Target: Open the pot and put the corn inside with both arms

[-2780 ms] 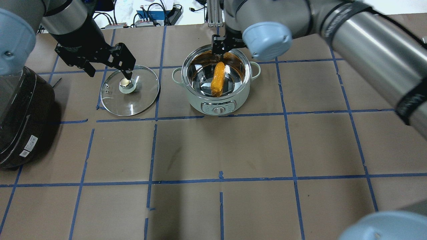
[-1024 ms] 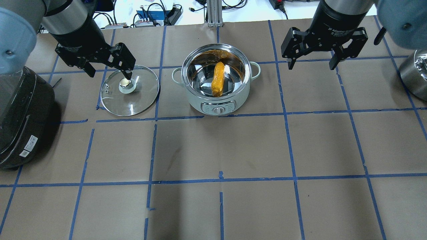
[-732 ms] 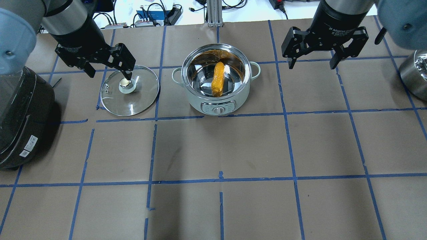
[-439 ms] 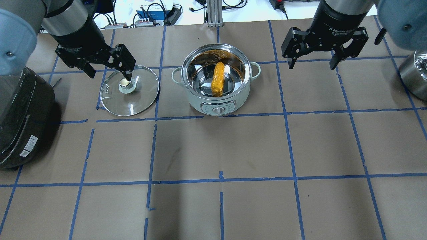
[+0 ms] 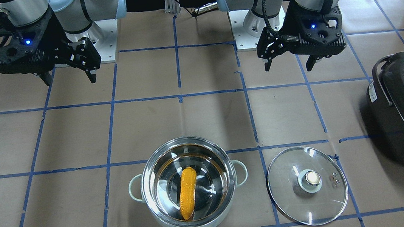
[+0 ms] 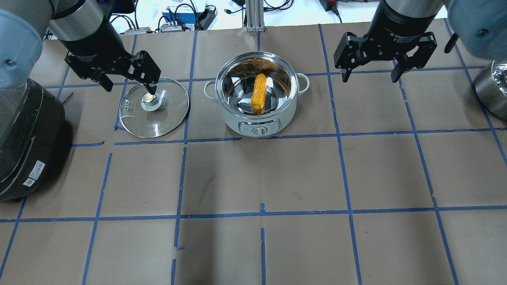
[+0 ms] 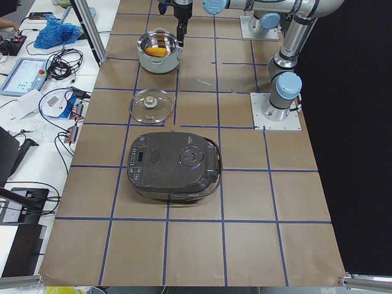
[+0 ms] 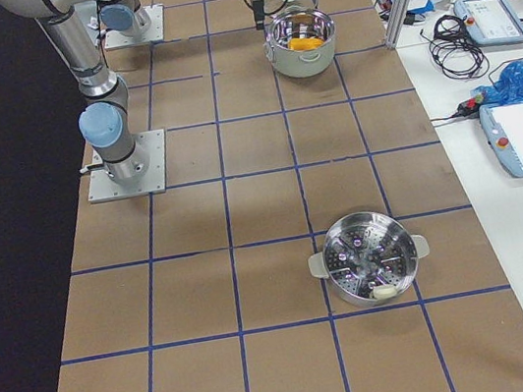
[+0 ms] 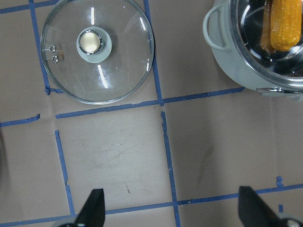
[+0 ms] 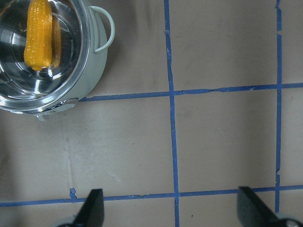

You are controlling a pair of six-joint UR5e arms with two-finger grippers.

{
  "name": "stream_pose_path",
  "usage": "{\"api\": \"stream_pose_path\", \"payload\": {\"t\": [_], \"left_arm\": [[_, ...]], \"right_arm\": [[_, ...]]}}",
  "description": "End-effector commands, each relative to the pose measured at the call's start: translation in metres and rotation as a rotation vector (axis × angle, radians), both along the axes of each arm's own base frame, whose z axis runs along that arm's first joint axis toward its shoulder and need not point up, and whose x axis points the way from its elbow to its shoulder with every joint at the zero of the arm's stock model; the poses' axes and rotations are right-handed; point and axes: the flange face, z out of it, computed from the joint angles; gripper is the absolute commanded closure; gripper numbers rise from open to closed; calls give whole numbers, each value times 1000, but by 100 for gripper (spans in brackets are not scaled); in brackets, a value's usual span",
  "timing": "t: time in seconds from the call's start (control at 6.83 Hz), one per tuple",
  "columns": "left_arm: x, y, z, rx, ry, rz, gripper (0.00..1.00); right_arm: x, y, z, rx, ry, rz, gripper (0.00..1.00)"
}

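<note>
The pot (image 6: pixel 237 120) stands open at the back middle of the table, its glass lid (image 6: pixel 166 114) flat on the table to its left. The corn (image 6: pixel 258 94) lies inside the pot, leaning on the far wall; it also shows in the front view (image 5: pixel 188 193). My left gripper (image 6: pixel 130 83) is open and empty high above the table on the near side of the lid, clear of the knob (image 6: pixel 149 99). My right gripper (image 6: pixel 370 77) is open and empty, raised to the right of the pot. The left wrist view shows the lid (image 9: pixel 118 71) and pot (image 9: pixel 222 52) below; the right wrist view shows the corn (image 10: pixel 39 33).
A dark grey rice cooker (image 6: pixel 23 138) stands at the left edge. A steel steamer pot (image 8: pixel 369 257) stands far out on the right side. Cables and devices (image 6: pixel 178 16) lie beyond the far edge. Blue tape lines grid the brown table cover.
My right gripper, earlier over the pot at the corn's far end, has pulled away to the right and is open. In the last second nothing moves. The left arm stays put.
</note>
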Motion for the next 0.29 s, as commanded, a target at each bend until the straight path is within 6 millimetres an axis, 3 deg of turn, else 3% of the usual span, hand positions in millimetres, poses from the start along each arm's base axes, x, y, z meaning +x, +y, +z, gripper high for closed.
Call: {"api": "stream_pose_path", "payload": {"t": [0.0,0.15], "left_arm": [[0,1,0,1,0,0,0],[0,1,-2,4,0,0,0]], "right_arm": [[0,0,0,-3,-2,-1,0],[0,0,0,-3,0,0,0]]}}
